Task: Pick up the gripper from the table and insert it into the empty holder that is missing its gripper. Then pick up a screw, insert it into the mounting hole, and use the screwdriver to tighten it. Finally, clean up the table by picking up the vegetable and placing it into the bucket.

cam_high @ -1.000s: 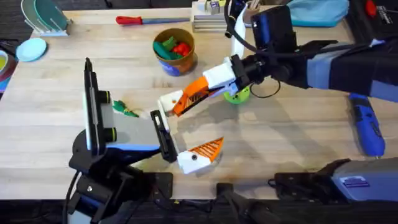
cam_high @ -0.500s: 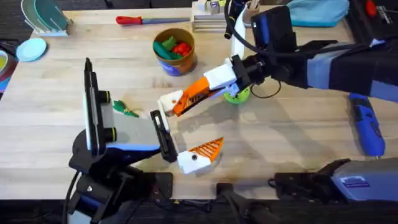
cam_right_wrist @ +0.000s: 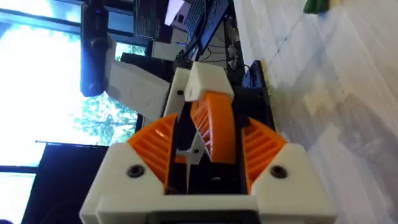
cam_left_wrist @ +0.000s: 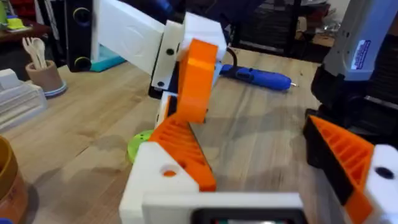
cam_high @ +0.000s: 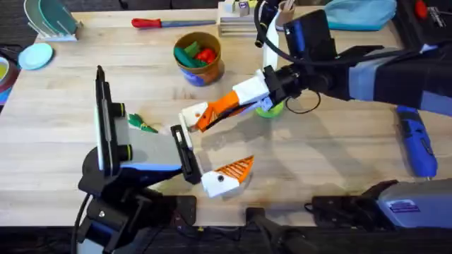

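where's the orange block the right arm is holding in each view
Overhead: the orange block is mid-table, clamped in the right pincer, near the green disc.
Left wrist: the block is near the picture's centre, above the green disc.
Right wrist: the block is at the centre, between the orange pads.
Shared landmark: the wooden table.

Both grippers crowd the table's middle; the bucket stands just beyond them. Bare wood lies open at the near right.
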